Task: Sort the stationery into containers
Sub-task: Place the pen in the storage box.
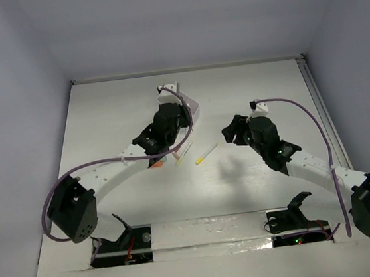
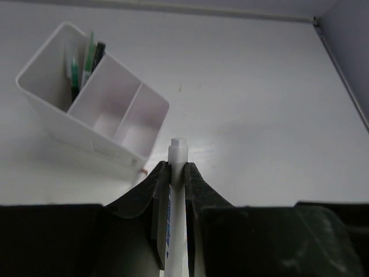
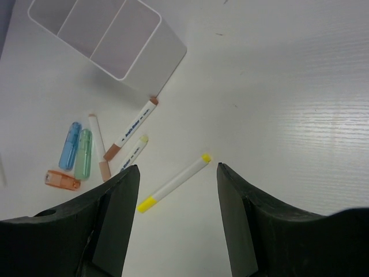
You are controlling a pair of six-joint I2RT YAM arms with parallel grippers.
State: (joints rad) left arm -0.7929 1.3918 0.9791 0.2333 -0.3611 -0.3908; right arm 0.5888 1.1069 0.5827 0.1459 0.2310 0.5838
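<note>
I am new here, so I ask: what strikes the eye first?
The left pincer is shut on a white pen, near the white box whose end compartment holds several pens. The open right pincer hangs over a yellow-tipped pen lying on the table. Three chunky pieces lie to its left.
</note>
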